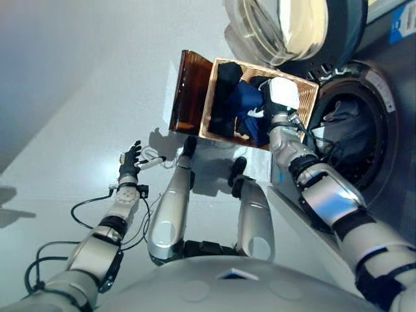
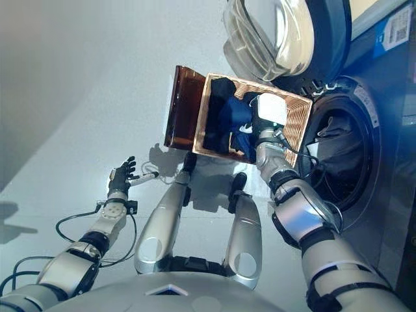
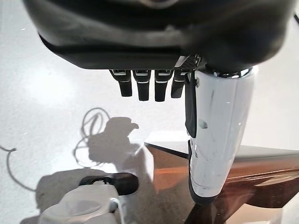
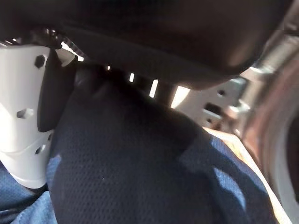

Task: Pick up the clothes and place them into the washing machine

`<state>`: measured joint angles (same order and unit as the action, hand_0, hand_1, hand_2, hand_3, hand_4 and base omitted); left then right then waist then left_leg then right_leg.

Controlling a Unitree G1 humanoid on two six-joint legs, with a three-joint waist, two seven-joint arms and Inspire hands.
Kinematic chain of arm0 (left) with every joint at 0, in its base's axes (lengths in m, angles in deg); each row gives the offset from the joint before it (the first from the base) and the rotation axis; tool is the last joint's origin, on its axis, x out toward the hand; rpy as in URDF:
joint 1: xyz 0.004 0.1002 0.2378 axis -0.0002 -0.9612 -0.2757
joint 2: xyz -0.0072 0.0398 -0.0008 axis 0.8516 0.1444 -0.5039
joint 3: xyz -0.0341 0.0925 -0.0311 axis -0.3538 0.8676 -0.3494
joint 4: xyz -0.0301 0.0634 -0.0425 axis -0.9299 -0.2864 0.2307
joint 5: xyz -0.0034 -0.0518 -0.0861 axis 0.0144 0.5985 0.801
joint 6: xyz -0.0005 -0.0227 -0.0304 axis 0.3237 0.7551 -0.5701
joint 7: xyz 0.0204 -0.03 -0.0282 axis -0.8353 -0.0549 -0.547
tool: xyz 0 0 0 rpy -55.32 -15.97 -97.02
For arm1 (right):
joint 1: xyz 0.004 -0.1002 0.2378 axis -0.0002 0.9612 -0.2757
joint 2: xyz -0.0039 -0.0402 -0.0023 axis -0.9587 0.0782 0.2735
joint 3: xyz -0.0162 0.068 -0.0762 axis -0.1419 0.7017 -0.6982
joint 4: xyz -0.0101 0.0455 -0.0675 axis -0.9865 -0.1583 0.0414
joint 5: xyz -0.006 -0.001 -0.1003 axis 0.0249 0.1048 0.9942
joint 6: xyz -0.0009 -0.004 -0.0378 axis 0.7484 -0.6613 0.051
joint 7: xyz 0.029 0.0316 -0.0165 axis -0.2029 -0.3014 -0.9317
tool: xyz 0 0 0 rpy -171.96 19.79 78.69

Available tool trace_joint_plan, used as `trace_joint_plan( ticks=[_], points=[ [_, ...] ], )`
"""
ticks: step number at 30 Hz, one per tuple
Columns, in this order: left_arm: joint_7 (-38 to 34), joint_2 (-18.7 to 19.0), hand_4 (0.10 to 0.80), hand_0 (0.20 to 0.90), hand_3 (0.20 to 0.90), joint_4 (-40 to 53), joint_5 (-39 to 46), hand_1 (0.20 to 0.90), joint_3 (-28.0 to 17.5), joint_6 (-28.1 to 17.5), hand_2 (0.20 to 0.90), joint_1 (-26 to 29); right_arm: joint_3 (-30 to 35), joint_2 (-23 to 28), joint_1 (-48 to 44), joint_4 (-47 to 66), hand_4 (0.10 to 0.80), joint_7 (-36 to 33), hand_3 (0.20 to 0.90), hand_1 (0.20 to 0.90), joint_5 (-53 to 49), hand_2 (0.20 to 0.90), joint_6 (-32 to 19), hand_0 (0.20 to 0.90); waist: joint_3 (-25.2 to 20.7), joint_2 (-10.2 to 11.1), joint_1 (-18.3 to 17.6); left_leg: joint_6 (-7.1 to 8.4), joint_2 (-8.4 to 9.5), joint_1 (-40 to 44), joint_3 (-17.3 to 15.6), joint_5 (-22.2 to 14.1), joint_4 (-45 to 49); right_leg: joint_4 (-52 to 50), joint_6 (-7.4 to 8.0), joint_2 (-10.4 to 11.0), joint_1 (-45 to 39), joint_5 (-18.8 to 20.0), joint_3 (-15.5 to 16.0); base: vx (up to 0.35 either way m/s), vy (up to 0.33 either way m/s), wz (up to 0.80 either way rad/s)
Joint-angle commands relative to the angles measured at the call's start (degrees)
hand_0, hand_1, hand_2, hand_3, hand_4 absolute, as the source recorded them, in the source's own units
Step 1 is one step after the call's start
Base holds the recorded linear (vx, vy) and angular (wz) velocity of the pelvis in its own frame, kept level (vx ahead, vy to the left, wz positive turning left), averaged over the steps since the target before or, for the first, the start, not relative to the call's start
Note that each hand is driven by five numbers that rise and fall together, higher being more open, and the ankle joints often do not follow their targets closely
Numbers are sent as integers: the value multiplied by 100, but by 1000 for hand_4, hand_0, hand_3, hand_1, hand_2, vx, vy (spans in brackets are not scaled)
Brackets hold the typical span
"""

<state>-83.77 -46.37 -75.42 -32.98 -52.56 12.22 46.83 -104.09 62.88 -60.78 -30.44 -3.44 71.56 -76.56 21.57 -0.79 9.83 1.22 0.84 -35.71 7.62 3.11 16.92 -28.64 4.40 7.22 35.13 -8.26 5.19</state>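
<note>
The wicker basket [image 1: 307,88] rests on the dark brown box [image 1: 190,91] beside the washing machine [image 1: 390,162]. Dark blue and black clothes [image 1: 242,99] lie in it. My right hand [image 1: 281,97] reaches into the basket and sits on the pile. In the right wrist view the hand [image 4: 140,28] is closed on a dark blue garment [image 4: 140,163] that bulges up against the palm, beside the white thumb cover [image 4: 21,116]. My left hand [image 1: 130,159] hangs open and empty over the floor at the left, its fingers [image 3: 142,88] straight.
The machine's round door [image 1: 279,26] stands open above the basket. The dark drum opening [image 1: 354,140] is to the right of the basket, with some grey cloth [image 1: 344,112] inside. Pale floor [image 1: 78,97] spreads to the left.
</note>
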Motion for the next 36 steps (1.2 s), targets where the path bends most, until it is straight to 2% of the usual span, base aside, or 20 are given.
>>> trace_joint_plan(
  ticks=[1,8,9,19,36],
  points=[
    [-131,65,800,900,900,-141,-22,900,-26,-255,900,-143,164,364,62,341,300,-388,200,200,-442,200,-356,200,-336,-2,-141,31,211,-64,-236,-421,230,1010,-91,-104,-277,815,-102,-14,13,-4],
    [-147,30,800,900,900,-232,-33,900,-119,-248,900,-206,767,302,584,778,300,-350,200,200,-1150,200,-621,200,-445,-27,-272,24,205,71,-297,-371,112,1107,-92,-114,-365,845,-181,2,6,-7],
    [-144,14,800,900,900,-238,-44,900,-160,-242,900,-247,1039,240,804,938,300,-316,200,200,-1521,200,-773,200,-481,-30,-323,21,203,143,-312,-366,71,1133,-88,-113,-413,854,-211,6,7,-11],
    [-90,-75,800,900,900,-262,-69,900,-273,-269,900,-346,2083,-205,1636,1547,300,75,200,200,-3430,200,-1571,200,-628,-101,-474,11,186,357,-421,-341,-73,1255,-78,-109,-540,882,-328,0,3,-8],
    [-5,-225,800,900,900,-305,-28,900,-235,-284,900,-367,2850,-825,1780,1436,300,935,200,200,-6040,200,-2293,200,-796,-316,-529,7,188,452,-535,-377,-101,1291,-87,-82,-559,883,-475,-4,6,-4]
  ],
)
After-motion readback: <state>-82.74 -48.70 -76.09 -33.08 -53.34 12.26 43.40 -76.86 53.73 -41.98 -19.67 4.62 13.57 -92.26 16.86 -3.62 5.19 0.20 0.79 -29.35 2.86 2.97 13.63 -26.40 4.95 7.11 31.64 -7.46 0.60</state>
